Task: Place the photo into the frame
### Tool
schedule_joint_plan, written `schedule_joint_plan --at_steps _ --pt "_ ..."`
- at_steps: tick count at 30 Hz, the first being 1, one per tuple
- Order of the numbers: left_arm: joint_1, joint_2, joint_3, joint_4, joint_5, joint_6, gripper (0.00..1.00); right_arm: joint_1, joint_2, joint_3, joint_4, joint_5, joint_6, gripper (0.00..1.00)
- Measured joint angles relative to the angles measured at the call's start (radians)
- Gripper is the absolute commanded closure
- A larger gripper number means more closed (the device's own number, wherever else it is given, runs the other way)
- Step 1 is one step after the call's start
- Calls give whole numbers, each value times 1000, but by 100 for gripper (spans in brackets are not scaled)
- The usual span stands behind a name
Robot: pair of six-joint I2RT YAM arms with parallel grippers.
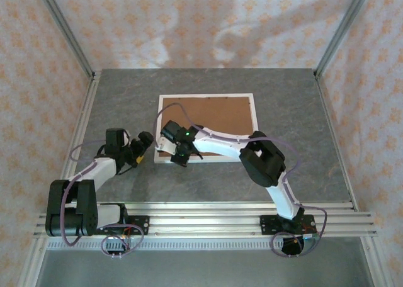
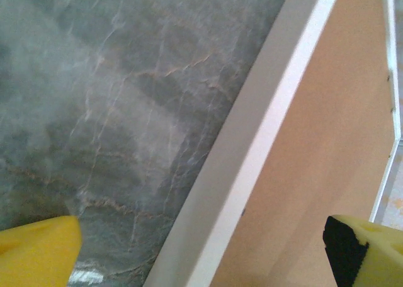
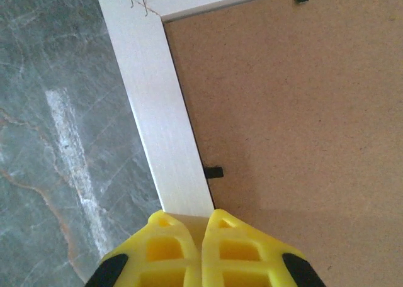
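Observation:
The white frame (image 1: 206,97) lies face down mid-table with the brown backing board (image 1: 217,117) seated in it. The photo is hidden. My right gripper (image 1: 178,156) hangs over the frame's near rail near its near-left corner. In the right wrist view the right gripper (image 3: 204,221) is shut, its yellow tips together over the rail (image 3: 157,111) beside the board (image 3: 283,111), with nothing seen between them. My left gripper (image 1: 146,143) sits just left of that corner. In the left wrist view the left gripper (image 2: 201,249) is open wide, straddling the left rail (image 2: 252,161).
The grey marble-patterned table (image 1: 126,98) surrounds the frame. Small black tabs (image 3: 214,172) hold the board at the rail's inner edge. Patterned cloth walls enclose the back and sides. The aluminium mounting rail (image 1: 208,214) runs along the near edge.

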Motion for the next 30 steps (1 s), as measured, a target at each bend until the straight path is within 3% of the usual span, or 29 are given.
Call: schedule_joint_plan --at_steps 7,10,11,16,18,19,20,28,29,30 --pt "-36 -10 -10 33 0 -67 0 -8 21 71 -87 -50 3 99" --pt "-35 -9 -9 34 -4 -66 0 -8 21 72 -94 -38 10 58" --pt "-35 -7 -6 32 -5 -62 0 -8 21 72 -98 -32 15 50" --pt "-24 18 28 31 -6 -42 0 -3 5 24 -101 59 24 32" --pt "-23 22 34 34 -5 -40 0 -3 -8 -3 -109 90 17 20" --pt "-23 24 38 35 -5 -40 0 -3 -14 -12 -113 105 14 9" --pt "-23 26 40 35 -5 -41 0 -5 -18 -17 -113 115 10 8" --pt "-23 47 47 37 1 -41 0 -28 6 -24 -113 173 -16 11" --pt "-23 47 47 37 1 -41 0 -30 12 -24 -107 179 -15 24" --pt "-23 47 47 37 1 -41 0 -29 13 -23 -105 190 -16 88"
